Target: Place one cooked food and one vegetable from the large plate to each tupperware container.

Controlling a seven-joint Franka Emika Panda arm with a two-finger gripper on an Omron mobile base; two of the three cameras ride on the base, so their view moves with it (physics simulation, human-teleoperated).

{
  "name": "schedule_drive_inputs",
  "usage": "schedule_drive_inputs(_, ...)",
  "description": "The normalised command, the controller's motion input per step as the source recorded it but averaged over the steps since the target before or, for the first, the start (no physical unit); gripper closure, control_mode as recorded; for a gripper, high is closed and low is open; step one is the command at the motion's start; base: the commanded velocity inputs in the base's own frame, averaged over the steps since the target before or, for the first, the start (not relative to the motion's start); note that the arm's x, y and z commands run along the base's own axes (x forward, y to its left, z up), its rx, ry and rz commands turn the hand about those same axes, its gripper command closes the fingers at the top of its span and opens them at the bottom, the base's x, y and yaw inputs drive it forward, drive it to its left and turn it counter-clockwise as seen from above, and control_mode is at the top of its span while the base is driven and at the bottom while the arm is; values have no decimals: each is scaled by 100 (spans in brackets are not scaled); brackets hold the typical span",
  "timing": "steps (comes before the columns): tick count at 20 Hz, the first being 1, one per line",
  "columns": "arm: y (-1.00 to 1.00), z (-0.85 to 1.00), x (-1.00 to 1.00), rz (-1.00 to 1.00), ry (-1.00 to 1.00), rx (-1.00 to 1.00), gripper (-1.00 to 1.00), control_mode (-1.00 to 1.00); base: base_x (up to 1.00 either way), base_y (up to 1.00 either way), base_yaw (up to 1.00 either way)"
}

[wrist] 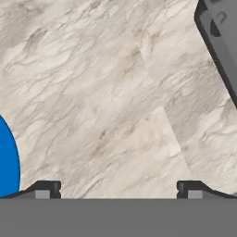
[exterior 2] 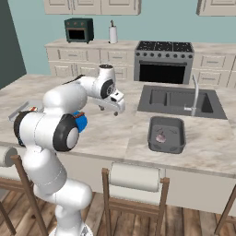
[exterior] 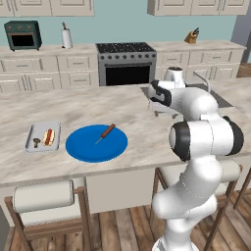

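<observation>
Your large plate (exterior: 96, 143) lies on the marble counter (exterior: 142, 122) with a kebab skewer on it. Left of it, one tupperware container (exterior: 43, 137) holds a hot dog (exterior: 48, 137); another (exterior 2: 167, 134) sits by the sink (exterior 2: 182, 101). Your gripper (wrist: 119, 189) hovers wide open, empty.

Large plate (wrist: 8, 162) cut by hand view's left edge; second tupperware container (exterior 2: 23, 108) mostly hidden behind arm
</observation>
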Motion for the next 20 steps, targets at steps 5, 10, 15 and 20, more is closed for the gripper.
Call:
schedule_drive_inputs(5,99,10,18,-30,35,1,-100,-100,0,0,0)
schedule_drive_inputs(10,64,-20,22,9,0,-1,-100,-100,0,0,0)
schedule_drive_inputs(15,62,-28,44,21,0,-1,-100,-100,0,0,0)
schedule_drive_inputs(20,51,-16,61,12,-1,0,-100,-100,0,0,0)
